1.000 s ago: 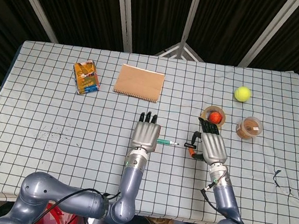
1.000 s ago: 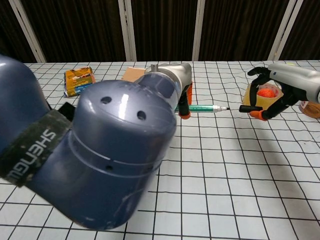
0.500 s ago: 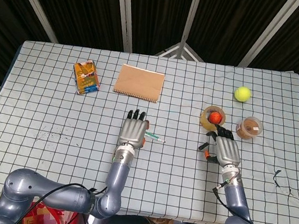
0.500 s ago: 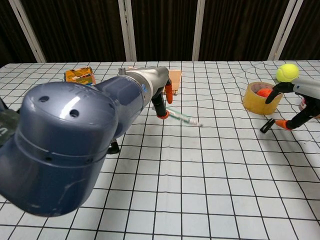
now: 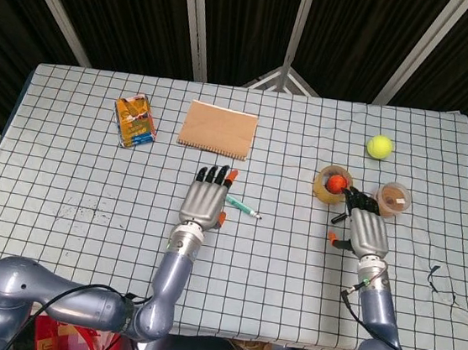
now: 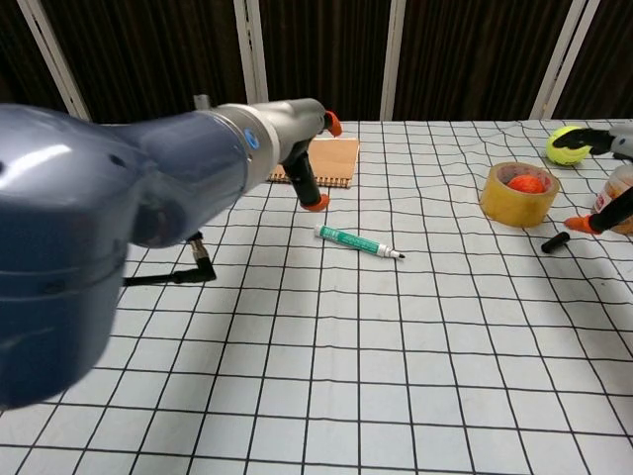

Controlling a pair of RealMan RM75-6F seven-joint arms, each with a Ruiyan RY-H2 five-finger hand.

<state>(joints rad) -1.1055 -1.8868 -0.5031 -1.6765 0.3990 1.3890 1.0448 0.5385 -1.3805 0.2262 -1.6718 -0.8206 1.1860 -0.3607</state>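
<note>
A green marker pen (image 5: 243, 207) (image 6: 358, 241) lies uncapped on the checked tablecloth, its tip pointing right. My left hand (image 5: 204, 201) (image 6: 302, 148) hovers just left of it, fingers spread and holding nothing. My right hand (image 5: 365, 232) is at the right side of the table, beside a yellow tape roll (image 5: 333, 185) (image 6: 518, 193). It holds nothing, the small black pen cap (image 6: 555, 242) loose near an orange-tipped finger; the chest view shows only its fingertips (image 6: 584, 225) at the frame's edge.
An orange ball (image 5: 336, 182) sits inside the tape roll. A round tub (image 5: 393, 198) and a tennis ball (image 5: 379, 146) lie at the far right. A brown notebook (image 5: 218, 128) and a snack box (image 5: 134, 120) lie at the back left.
The left hand let the pen go onto the cloth and drew back to the left. The right hand let the cap go and moved right, away from the pen.
</note>
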